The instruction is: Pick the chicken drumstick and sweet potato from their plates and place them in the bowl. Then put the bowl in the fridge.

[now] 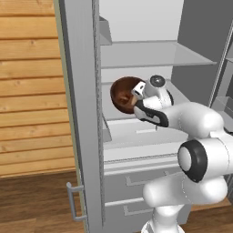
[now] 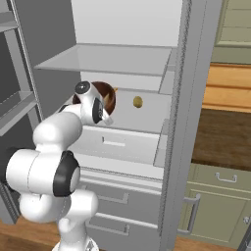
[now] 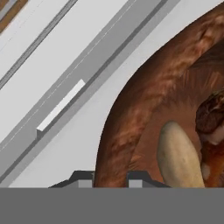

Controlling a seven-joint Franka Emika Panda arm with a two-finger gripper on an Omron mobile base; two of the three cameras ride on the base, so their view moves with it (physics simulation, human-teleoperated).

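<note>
The dark reddish-brown bowl point(image 1: 124, 93) point(image 2: 107, 94) point(image 3: 148, 105) hangs tilted inside the open fridge point(image 1: 136, 54) point(image 2: 117, 59), just above a pale shelf. My gripper point(image 1: 135, 95) point(image 2: 104, 107) point(image 3: 110, 177) is shut on the bowl's rim, one finger on each side of the wall. In the hand view a pale tan oblong, the sweet potato point(image 3: 179, 159), lies in the bowl. Next to it is the darker brown chicken drumstick point(image 3: 212, 127). The plates are out of view.
The fridge door point(image 1: 79, 113) stands open at the left, and a grey post point(image 2: 176, 122) rises at the right. A small tan oval thing point(image 2: 138, 102) shows at the back of the fridge, right of the bowl. Drawers point(image 2: 117, 142) sit below, a shelf point(image 1: 150, 52) above.
</note>
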